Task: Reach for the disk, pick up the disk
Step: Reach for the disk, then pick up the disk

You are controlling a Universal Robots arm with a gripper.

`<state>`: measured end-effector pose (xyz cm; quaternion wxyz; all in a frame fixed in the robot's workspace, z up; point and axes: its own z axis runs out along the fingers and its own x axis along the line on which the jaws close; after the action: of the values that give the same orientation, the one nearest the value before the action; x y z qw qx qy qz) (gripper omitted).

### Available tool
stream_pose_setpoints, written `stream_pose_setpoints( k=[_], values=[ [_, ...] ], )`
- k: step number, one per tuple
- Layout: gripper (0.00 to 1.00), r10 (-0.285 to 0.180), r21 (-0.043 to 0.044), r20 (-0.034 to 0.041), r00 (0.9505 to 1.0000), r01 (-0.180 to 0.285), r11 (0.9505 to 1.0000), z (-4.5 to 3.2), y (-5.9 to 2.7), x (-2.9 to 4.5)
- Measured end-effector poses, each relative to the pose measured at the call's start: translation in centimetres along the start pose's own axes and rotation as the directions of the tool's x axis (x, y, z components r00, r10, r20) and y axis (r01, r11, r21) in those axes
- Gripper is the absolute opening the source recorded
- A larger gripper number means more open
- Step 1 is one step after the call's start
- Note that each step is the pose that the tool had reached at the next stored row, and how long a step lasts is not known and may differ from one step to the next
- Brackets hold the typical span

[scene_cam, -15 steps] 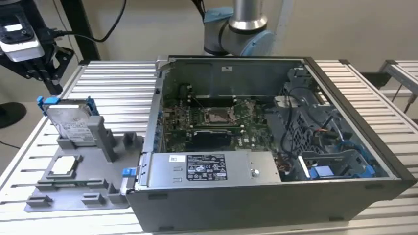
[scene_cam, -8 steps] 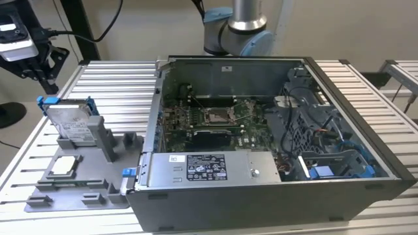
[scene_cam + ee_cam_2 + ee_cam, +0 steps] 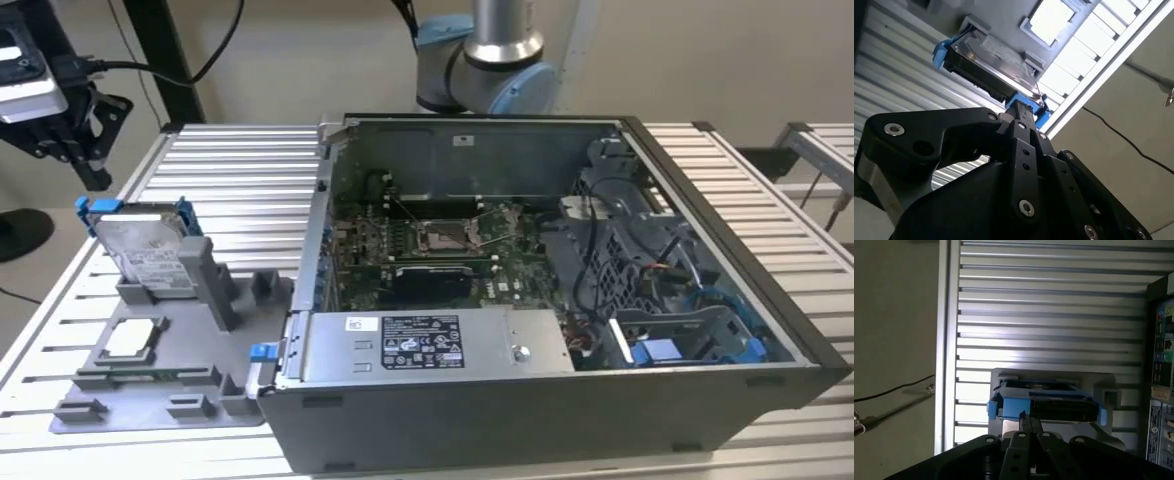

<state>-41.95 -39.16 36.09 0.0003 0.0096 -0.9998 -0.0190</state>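
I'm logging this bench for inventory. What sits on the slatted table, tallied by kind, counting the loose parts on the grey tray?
Hard drive: 1, standing upright in the tray's holder
Square chip: 1, lying flat in the tray
Memory module: 1, lying in the tray's holders
Grey tray: 1
Open computer case: 1
Total: 5

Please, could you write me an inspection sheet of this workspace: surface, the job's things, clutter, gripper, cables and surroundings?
Surface: slatted metal table, carrying a grey fixture tray and an open computer case.
Job's things: disk stands upright in a tray slot, with a blue bracket on its edges; not gripped.
Clutter: small square chip lies flat on the tray; grey labelled box sits in the case.
Gripper: gripper hangs close above the disk; no contact seen.
Cables: black cable behind the gripper; wires inside the case.
Surroundings: arm base behind the case; pale floor.
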Motion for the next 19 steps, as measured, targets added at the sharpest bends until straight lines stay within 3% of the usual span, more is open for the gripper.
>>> stream_pose_setpoints(
  k=[8, 12, 16, 19],
  values=[
    [0.0, -0.002, 0.0, 0.0004, 1.0, 0.002, 1.0, 0.03, 0.31, 0.39],
    [0.0, -0.047, 0.001, -0.0013, 0.9989, 0.047, 0.9989, 0.04, 0.33, 0.42],
    [0.0, -0.117, 0.0019, -0.004, 0.9931, 0.117, 0.9931, 0.04, 0.35, 0.42],
    [0.0, -0.172, 0.0026, -0.0063, 0.9851, 0.172, 0.9851, 0.03, 0.35, 0.42]
  ],
)
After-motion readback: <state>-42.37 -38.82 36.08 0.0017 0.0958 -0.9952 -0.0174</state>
